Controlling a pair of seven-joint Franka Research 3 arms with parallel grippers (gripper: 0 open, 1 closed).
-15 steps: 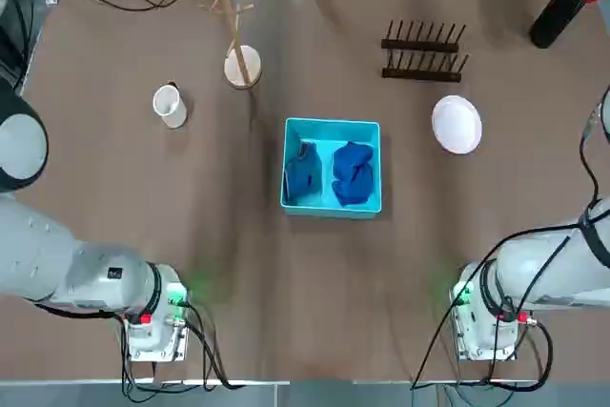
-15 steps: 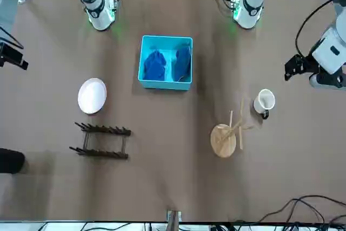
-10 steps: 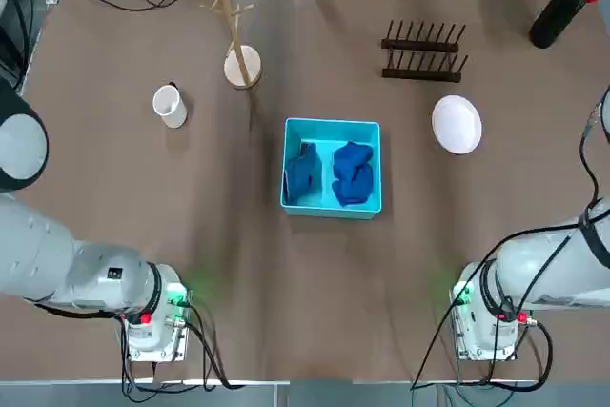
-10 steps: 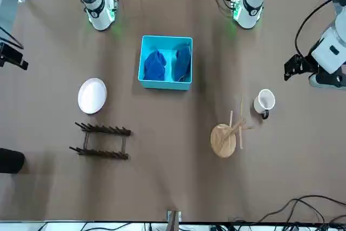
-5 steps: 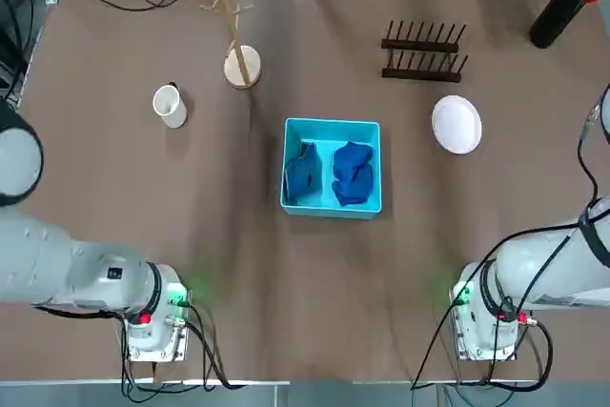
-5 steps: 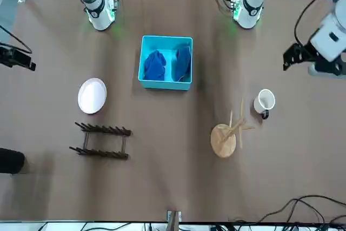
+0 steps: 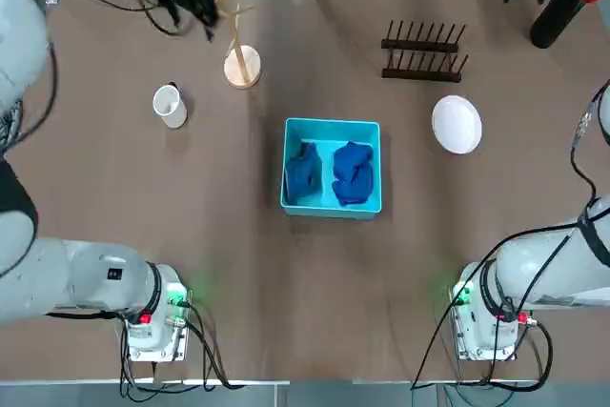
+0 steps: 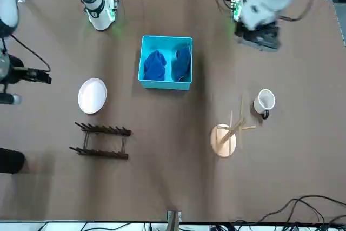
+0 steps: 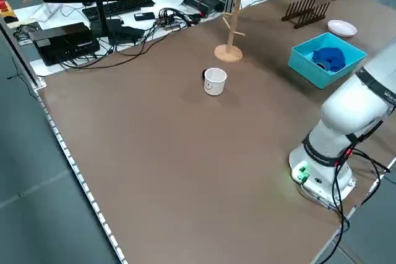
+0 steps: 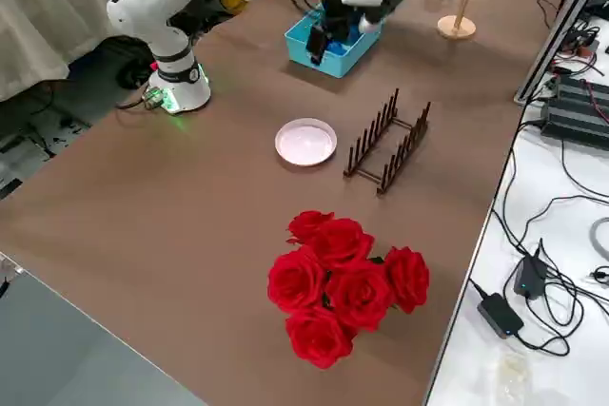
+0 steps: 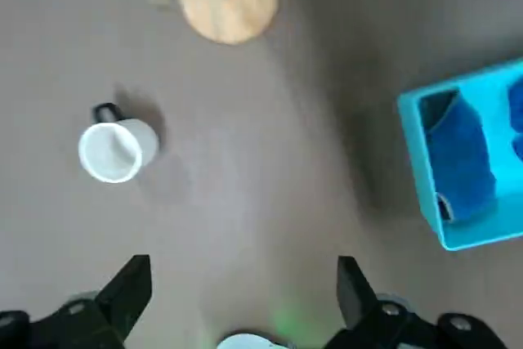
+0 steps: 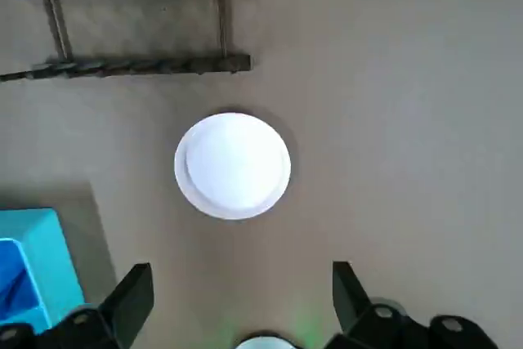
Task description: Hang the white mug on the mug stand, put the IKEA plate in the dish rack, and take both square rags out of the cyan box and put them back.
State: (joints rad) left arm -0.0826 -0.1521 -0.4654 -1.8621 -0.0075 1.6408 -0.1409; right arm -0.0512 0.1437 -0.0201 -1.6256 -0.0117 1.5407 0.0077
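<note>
Left gripper (image 11: 245, 267) and right gripper (image 12: 243, 271) hang open, empty — spread, I judge, to take white mug (image 7: 170, 106), upright far left by mug stand (image 7: 242, 68), and IKEA plate (image 7: 457, 125), flat at right near dish rack (image 7: 421, 74).

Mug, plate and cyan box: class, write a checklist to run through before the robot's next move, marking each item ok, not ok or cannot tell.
1. Left tool, over the robot's left side of the table, open and holding nothing: ok.
2. Right tool, over the robot's right side, open and holding nothing: ok.
3. White mug standing upright on the table: ok.
4. Mug stand upright, with no mug on its pegs: ok.
5. White plate in the dish rack: not ok; it lies beside it.
6. Blue rags both inside the cyan box: ok.
</note>
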